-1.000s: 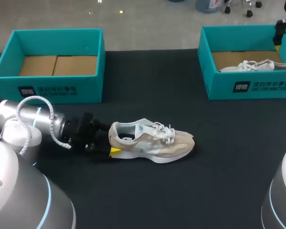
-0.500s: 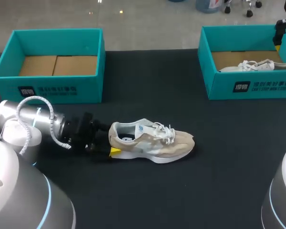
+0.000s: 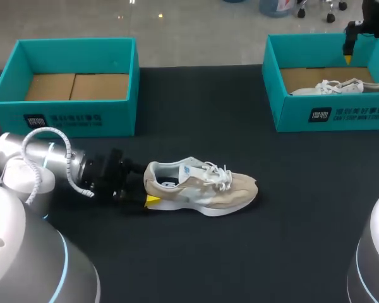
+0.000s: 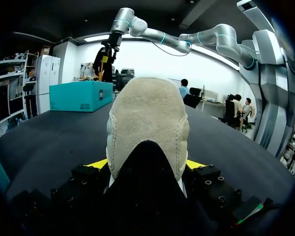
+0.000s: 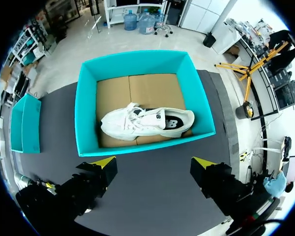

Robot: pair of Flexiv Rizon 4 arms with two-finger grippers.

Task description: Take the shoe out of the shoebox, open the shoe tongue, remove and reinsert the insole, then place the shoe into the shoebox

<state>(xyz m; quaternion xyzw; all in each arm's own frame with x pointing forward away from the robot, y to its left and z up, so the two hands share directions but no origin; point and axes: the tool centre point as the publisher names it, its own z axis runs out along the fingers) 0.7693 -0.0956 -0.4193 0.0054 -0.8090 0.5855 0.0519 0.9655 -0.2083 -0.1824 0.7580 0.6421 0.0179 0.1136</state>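
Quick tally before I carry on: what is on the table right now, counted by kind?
Teal cardboard shoeboxes: 2, the left shoebox and the right shoebox
Sneakers: 2, the beige suede sneaker on the table and the white sneaker in the right shoebox
Total: 4

robotics lab: robot arms (image 3: 47, 165) (image 4: 187, 38) at a black table (image 3: 196, 252) with teal shoeboxes (image 3: 69, 117) (image 3: 328, 113)
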